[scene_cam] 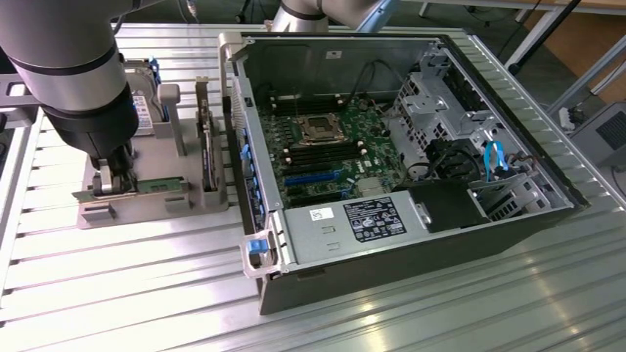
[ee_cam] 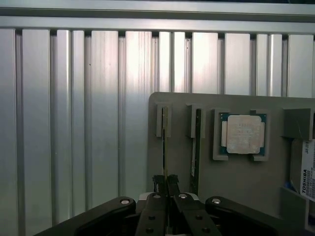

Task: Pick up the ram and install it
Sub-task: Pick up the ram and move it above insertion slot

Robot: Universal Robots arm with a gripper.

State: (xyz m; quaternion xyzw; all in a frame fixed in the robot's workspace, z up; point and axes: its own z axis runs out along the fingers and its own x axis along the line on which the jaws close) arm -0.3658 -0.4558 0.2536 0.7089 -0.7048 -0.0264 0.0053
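The ram [ee_cam: 165, 142] is held on edge just above the outermost slot of the grey holder [ee_cam: 236, 182], along the holder's edge farthest from the hard drive [ee_cam: 306, 172] and just beside bare slatted table [scene_cam: 127, 293]. Both its ends are clear of the holder's uprights, so it is already lifted. The gripper [ee_cam: 166, 180] is down on it: the two black fingers are drawn together with the thin board pinched between them, towards the end of the stick at the exterior view's left.

A second thin board stands on edge in the next slot inward — I can't tell what kind. Past it, the square silver processor chip [ee_cam: 243, 133] lies flat in its pocket.

This looks like the pick-up step, past the grasp; the install half is untouched. The open computer case [scene_cam: 323, 51] lies well apart, off the holder's edge at the exterior view's right, with the motherboard [scene_cam: 338, 172] and its dark memory slots [scene_cam: 318, 156] exposed.

Getting the stick free called, I judge, for a straight pull along the uprights — any tilt could have bound it, since the grip is off-centre.

The arm [scene_cam: 69, 66] comes down nearly vertical over the holder's corner at the exterior view's left, with the wrist pointing straight at the table.
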